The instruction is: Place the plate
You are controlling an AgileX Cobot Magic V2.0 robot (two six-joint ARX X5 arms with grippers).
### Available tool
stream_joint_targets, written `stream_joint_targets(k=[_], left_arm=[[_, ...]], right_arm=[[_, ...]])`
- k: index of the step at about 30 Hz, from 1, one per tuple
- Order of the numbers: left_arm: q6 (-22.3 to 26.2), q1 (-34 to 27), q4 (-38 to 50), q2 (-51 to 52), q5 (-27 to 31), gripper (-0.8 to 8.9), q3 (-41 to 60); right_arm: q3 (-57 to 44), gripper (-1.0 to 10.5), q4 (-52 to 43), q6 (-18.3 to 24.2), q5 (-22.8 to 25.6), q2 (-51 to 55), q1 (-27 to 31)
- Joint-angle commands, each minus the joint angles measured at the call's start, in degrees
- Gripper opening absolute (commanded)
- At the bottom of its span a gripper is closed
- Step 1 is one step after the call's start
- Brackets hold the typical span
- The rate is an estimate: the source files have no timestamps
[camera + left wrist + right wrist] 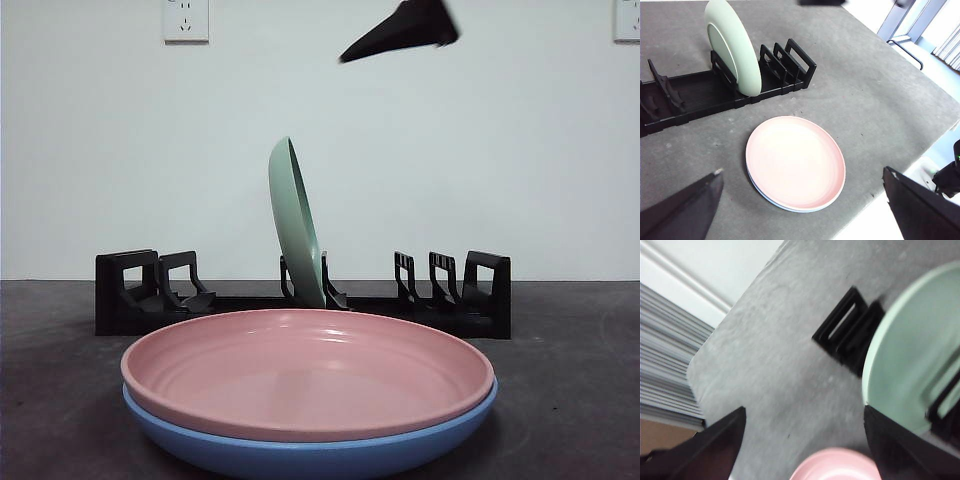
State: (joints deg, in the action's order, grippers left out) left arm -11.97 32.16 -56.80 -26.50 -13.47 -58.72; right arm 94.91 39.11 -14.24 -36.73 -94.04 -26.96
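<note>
**Pink plate: still stacked, neither gripper on it**

Pink plate (308, 372) sits on the blue plate (310, 452), in front of the rack (300, 297) holding the green plate (295, 222). Likely rigid, glossy, slippery, breakable; grip at the rim. Left gripper (802, 205) spread wide and right gripper (805, 440) part open, both empty. Grey matte table (880, 100), white wall (500, 150).

Smooth, perhaps ceramic pink plate (308, 372); matt grey table (865, 95).
</note>
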Motion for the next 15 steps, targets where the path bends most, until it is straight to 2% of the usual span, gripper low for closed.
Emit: stream_joint_targets(k=[1,7,15], left_arm=[[-0.6,0.5,0.6,0.0,-0.1,5.00,-1.0],[-0.6,0.5,0.5,0.0,-0.1,5.00,-1.0],[-0.5,0.5,-0.3,0.0,-0.1,5.00,-1.0]], right_arm=[[5.5,3.7,0.0,-0.6,1.0,-6.1,-0.4],[11.8,3.7,-0.2,-0.8,2.3,-15.6,-0.5],[12.1,3.6,-5.8,-1.2,2.3,-20.7,-0.5]])
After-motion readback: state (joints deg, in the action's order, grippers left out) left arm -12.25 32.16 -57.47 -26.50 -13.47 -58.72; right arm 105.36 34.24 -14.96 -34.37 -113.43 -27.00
